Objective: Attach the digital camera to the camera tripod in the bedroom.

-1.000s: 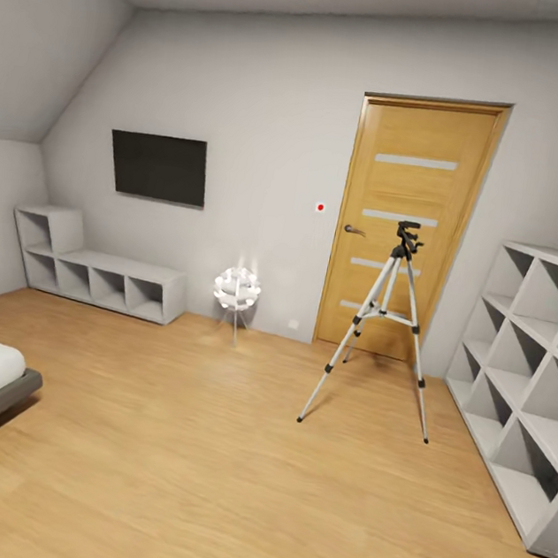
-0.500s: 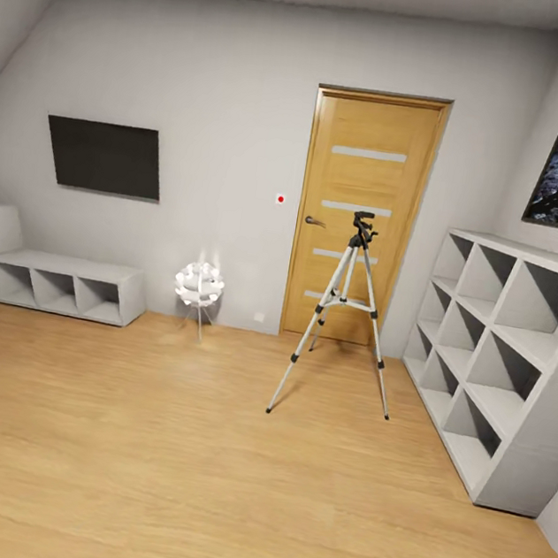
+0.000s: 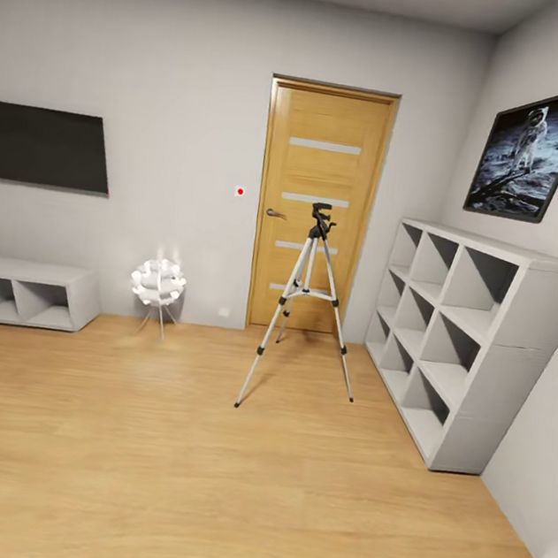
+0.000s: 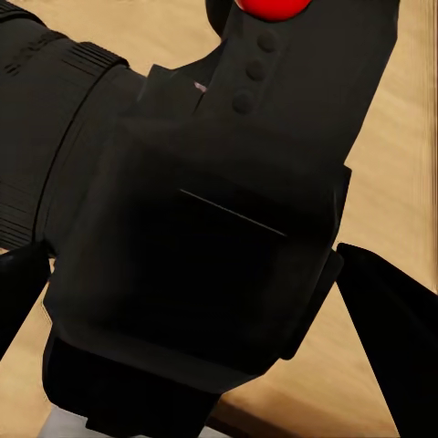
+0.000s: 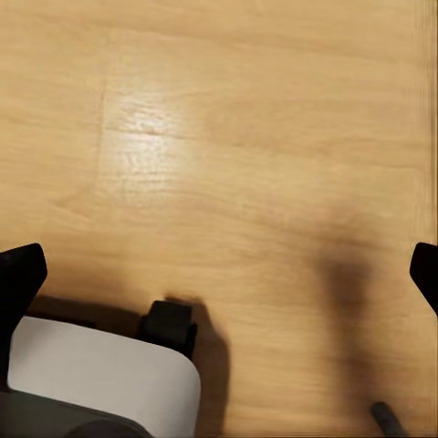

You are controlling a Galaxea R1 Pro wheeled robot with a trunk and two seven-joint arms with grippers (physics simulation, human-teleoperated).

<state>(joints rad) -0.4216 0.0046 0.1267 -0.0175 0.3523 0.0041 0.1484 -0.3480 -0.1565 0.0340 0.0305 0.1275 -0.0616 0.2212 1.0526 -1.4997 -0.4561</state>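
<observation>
1. Far left on the back wall of the bedroom point(image 3: 196, 472) hangs a dark flat screen point(image 3: 44, 146), and below it a low white shelf unit point(image 3: 22, 291) sits on the light wood floor.
2. Next comes a small white globe lamp point(image 3: 158, 282) on thin legs, near the wall.
3. In the middle, the camera tripod point(image 3: 305, 305) stands upright on its three silver legs, spread on the floor just in front of the wooden door point(image 3: 317, 206). Its black head is bare.
4. To the right, a tall white cube shelf point(image 3: 466, 343) lines the side wall, with a framed moon picture point(image 3: 532, 151) above it.
5. My left gripper point(image 4: 219, 301) is clamped on the digital camera point(image 4: 201, 246): the black body sits between my two dark fingertips, lens barrel out to one side, red button at the edge of my left wrist view.
6. My right gripper point(image 5: 224, 265) has its fingertips spread wide apart with nothing between them, wood floor beneath, and part of my white base point(image 5: 100, 379) below.
</observation>
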